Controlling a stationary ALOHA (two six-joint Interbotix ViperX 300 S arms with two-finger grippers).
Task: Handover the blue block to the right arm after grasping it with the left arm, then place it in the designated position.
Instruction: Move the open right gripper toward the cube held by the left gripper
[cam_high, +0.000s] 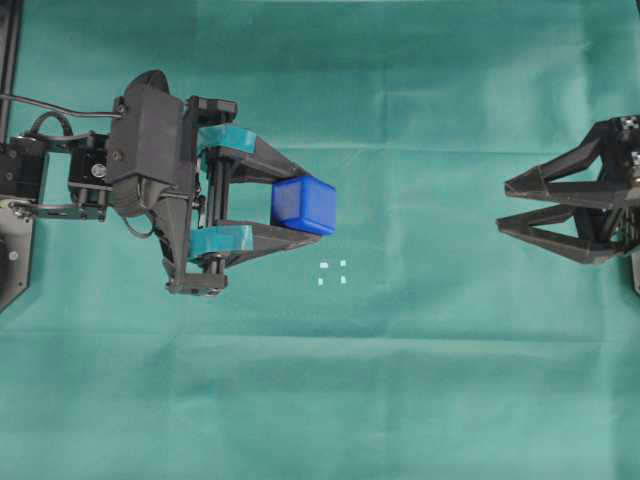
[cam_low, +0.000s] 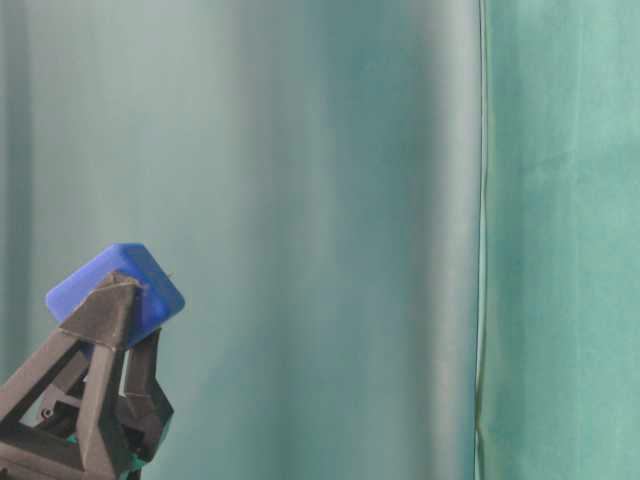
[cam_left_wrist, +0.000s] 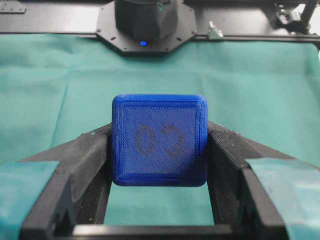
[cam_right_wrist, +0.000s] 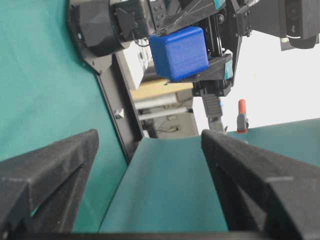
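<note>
The blue block is a small bright blue cube pinched between the teal-banded fingers of my left gripper, which is shut on it and lifted off the cloth. In the left wrist view the blue block shows a faint mark on its face, with one black finger pressed against each side. From table level the blue block sits tilted at the fingertips. My right gripper is all black, stands open at the right and points left toward the blue block, well apart from it. The designated position is four tiny white marks just below the cube.
Green cloth covers the whole table. The left arm's black body and its mount fill the left edge. A vertical seam in the backdrop shows in the table-level view.
</note>
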